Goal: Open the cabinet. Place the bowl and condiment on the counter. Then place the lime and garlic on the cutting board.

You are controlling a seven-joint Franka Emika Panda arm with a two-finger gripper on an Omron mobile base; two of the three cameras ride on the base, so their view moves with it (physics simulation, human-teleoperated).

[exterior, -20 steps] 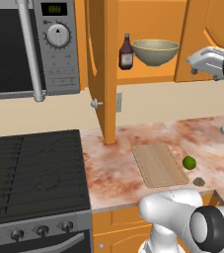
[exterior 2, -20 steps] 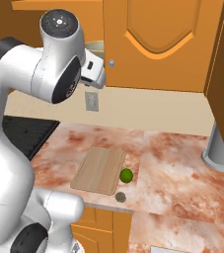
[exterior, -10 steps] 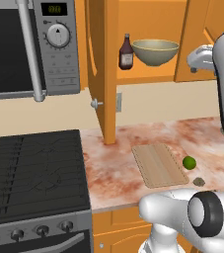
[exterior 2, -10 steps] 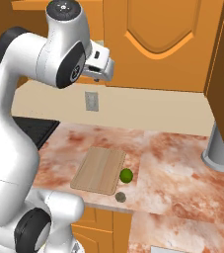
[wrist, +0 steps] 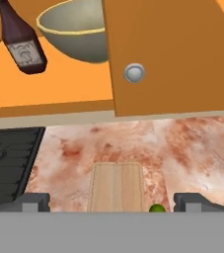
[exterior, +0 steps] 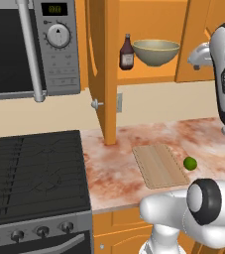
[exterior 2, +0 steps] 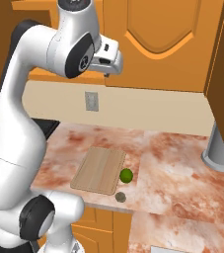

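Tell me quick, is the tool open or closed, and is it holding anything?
Tool: open, jaws spread wide, holding nothing; it points down at the counter with the cutting board and lime.

Glossy white rounded arm [exterior 2: 24, 128] with dark joints.

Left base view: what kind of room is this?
A kitchen, rendered in simulation. Signs: a black stove top under a microwave, a marbled counter with a cutting board, and orange wall cabinets holding a bowl.
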